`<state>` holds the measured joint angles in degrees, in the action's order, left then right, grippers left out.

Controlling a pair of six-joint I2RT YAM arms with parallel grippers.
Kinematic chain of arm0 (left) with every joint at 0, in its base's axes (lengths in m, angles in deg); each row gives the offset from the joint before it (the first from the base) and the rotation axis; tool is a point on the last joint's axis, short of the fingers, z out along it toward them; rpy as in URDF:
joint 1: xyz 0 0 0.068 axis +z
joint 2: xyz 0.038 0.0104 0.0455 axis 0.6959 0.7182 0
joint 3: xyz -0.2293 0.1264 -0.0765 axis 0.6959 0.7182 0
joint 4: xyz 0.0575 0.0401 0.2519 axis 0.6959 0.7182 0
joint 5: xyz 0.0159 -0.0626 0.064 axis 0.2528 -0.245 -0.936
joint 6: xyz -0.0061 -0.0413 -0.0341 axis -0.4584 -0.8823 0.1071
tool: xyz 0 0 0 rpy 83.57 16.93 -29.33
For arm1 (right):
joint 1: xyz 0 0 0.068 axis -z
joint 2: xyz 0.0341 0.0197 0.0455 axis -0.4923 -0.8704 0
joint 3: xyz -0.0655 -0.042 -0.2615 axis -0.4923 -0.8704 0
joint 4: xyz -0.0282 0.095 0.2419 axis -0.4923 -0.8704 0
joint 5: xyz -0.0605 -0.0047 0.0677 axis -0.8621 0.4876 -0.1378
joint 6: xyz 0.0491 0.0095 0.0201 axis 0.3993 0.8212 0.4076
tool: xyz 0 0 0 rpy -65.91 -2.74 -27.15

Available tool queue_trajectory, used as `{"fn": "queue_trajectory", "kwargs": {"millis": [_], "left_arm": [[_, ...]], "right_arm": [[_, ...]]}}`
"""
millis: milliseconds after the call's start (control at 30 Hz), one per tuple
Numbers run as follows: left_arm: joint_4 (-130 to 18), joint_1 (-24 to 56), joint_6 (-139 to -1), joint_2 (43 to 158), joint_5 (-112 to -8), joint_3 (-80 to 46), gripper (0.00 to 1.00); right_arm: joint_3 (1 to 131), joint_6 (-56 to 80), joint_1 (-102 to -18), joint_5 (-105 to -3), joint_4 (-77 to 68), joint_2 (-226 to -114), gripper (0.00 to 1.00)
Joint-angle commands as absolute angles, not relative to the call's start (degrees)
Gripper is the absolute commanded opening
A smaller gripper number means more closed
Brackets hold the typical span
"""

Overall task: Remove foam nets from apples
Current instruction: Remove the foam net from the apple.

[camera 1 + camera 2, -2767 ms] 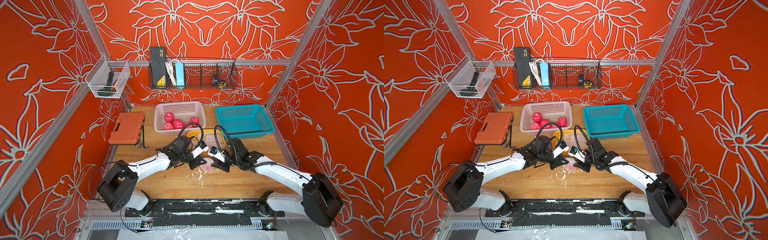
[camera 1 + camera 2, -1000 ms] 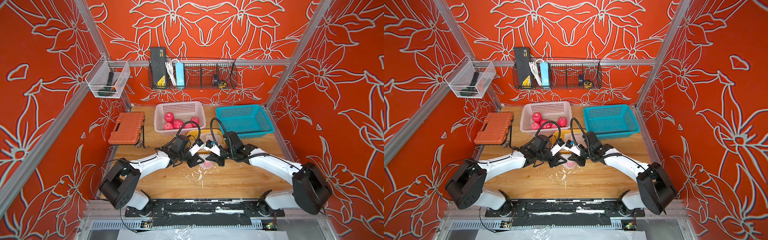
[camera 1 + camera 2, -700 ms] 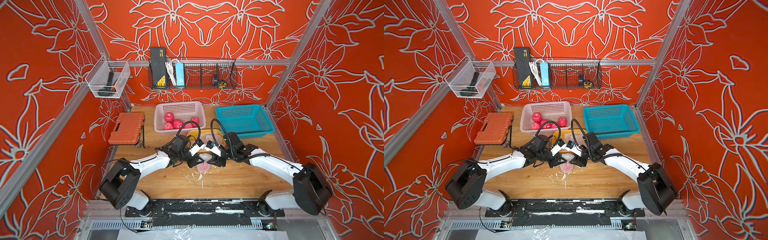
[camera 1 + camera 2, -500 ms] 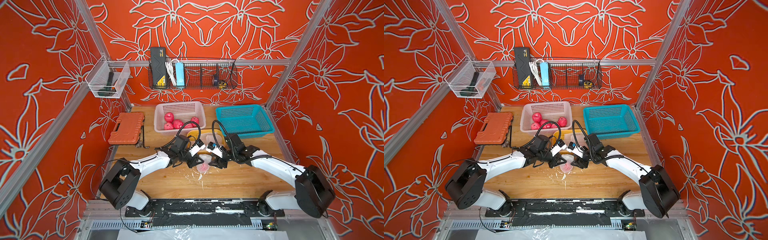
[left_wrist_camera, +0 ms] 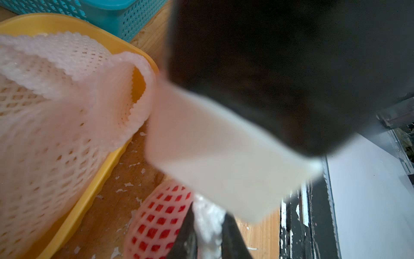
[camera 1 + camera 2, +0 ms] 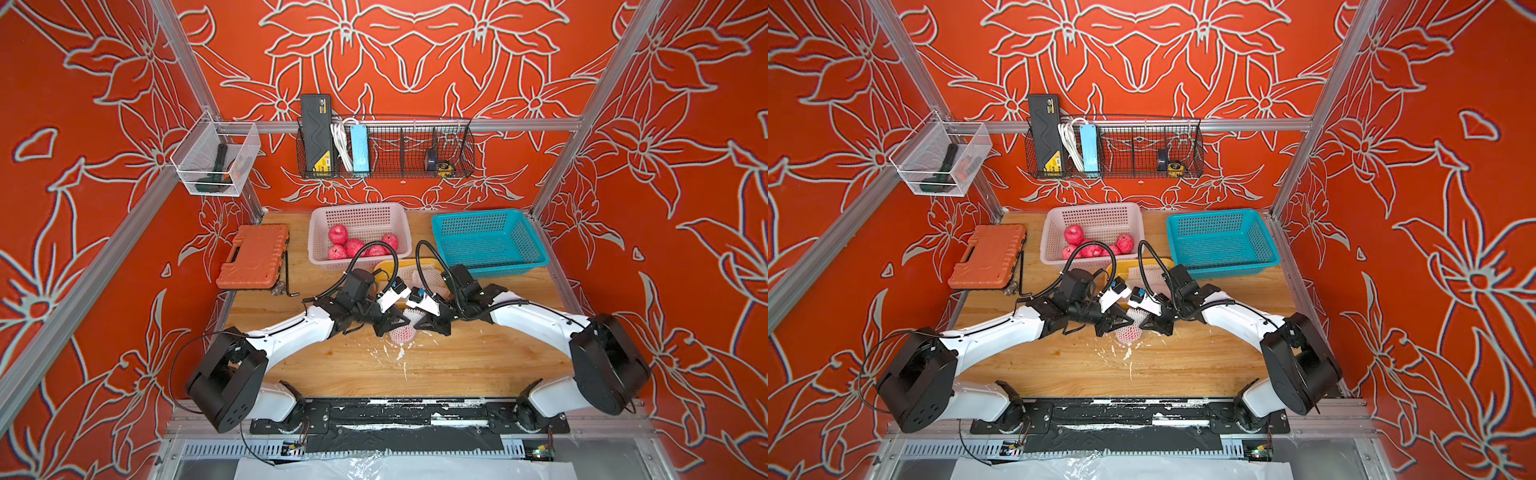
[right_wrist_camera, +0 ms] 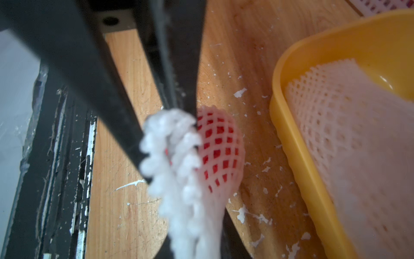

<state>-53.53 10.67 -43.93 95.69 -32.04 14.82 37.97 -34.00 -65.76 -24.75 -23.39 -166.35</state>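
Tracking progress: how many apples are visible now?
6. Five bare apples in the pink basket; one inside a foam net between the left gripper and right gripper. More could be hidden.

The middle of the table (image 6: 478, 365) is taken up by an apple (image 6: 402, 336) whose foam net (image 6: 412, 318) is pinched from either side by the left gripper (image 6: 397, 325) and right gripper (image 6: 424, 326). Directly behind, passage is barred by a yellow tray (image 6: 399, 262), then a pink basket (image 6: 357, 218) and a teal basket (image 6: 478, 226). Bare wood is left open along the front edge.
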Motion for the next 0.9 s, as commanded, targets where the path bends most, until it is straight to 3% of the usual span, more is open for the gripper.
{"fn": "queue_trajectory", "kwargs": {"millis": [0, 33, 100, 233, 333, 533, 867], "left_arm": [[-53.7, 10.7, -43.8, 96.0, -33.6, 15.1, 0.35], [-52.6, 10.7, -44.5, 96.3, -36.1, 14.8, 0.51], [-50.5, 10.7, -44.9, 96.3, -40.6, 14.5, 0.65], [-49.6, 10.8, -45.3, 94.1, -44.6, 16.9, 0.76], [-51.2, 10.7, -46.8, 94.0, -45.1, 18.7, 0.78], [-52.3, 10.7, -46.8, 97.4, -43.2, 17.4, 0.68], [-52.9, 10.6, -45.4, 97.5, -36.7, 15.7, 0.34]], "right_arm": [[39.3, -35.0, -65.6, -22.0, -23.5, -166.2, 0.09], [39.1, -34.8, -65.6, -22.3, -23.2, -165.9, 0.08], [38.6, -34.6, -65.6, -22.6, -22.8, -165.2, 0.08], [38.5, -34.5, -65.6, -22.4, -23.2, -165.4, 0.05], [38.9, -33.9, -65.6, -21.5, -23.2, -165.9, 0.04], [40.4, -33.4, -66.5, -20.8, -24.2, -166.1, 0.04], [43.5, -31.2, -68.8, -25.5, -26.5, -168.2, 0.09]]}}
